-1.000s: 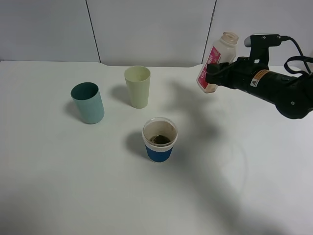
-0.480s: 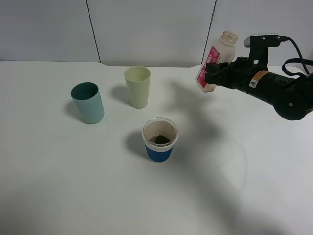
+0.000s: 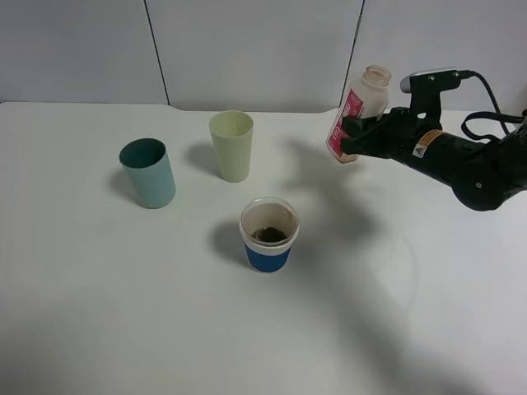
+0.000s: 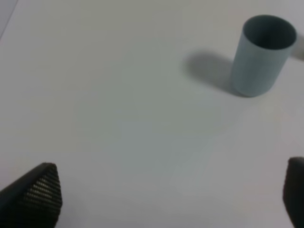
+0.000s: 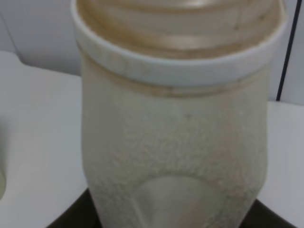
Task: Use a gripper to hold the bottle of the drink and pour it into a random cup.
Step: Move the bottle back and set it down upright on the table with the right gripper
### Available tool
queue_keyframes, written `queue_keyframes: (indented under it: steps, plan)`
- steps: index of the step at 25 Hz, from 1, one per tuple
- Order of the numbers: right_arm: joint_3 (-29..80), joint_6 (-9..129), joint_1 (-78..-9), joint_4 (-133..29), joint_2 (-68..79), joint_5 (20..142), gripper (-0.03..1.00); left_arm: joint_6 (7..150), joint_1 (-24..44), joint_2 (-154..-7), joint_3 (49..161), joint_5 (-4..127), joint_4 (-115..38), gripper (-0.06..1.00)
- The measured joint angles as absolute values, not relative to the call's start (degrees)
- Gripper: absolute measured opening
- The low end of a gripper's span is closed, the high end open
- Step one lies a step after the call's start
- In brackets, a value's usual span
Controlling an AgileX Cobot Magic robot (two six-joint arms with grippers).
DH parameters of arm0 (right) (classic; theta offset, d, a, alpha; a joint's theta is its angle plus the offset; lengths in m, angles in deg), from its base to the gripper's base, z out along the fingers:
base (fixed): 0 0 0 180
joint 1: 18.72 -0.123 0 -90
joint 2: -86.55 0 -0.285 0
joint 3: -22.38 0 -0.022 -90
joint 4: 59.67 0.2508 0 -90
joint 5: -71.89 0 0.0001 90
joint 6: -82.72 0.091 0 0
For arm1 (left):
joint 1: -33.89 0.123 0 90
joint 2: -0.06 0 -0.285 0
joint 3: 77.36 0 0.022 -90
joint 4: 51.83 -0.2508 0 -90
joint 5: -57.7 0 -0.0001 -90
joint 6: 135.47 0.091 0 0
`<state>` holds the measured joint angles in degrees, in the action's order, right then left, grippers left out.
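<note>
Right end effector [image 3: 356, 134] clamped on the bottle [image 3: 352, 115], held in the air above the desk [image 3: 123, 313], leaning slightly, neck up. Cup with blue sleeve [image 3: 268, 234] stands well apart, dark liquid inside. Left end effector [image 4: 166, 194]: fingertips spread wide, nothing between; its view is clear, so plainly empty.

The high exterior camera looked down across the white matte table [image 3: 123, 329] from its front edge toward the grey panelled wall [image 3: 247, 49]. The left wrist camera faced down, sharing the teal tapered cup [image 4: 262, 54]. The right wrist camera sat close against the whitish translucent plastic bottle [image 5: 178, 128].
</note>
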<state>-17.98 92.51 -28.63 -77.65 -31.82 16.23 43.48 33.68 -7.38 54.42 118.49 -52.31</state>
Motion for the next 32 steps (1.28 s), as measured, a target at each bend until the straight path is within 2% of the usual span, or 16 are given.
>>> queue_keyframes:
  steps: [9,21,32]
  plan:
    - [-18.33,92.38,-28.63,-77.65,-34.96,13.73,0.36,43.48,33.68,-7.38,54.42,118.49,-52.31,0.93]
    - [-18.33,91.45,-28.63,-73.29,-32.32,27.05,0.36,43.48,33.68,-7.38,54.42,118.49,-52.31,0.93]
    - [-18.33,81.60,-28.63,-73.64,-32.32,27.69,0.36,43.48,33.68,-7.38,54.42,118.49,-52.31,0.93]
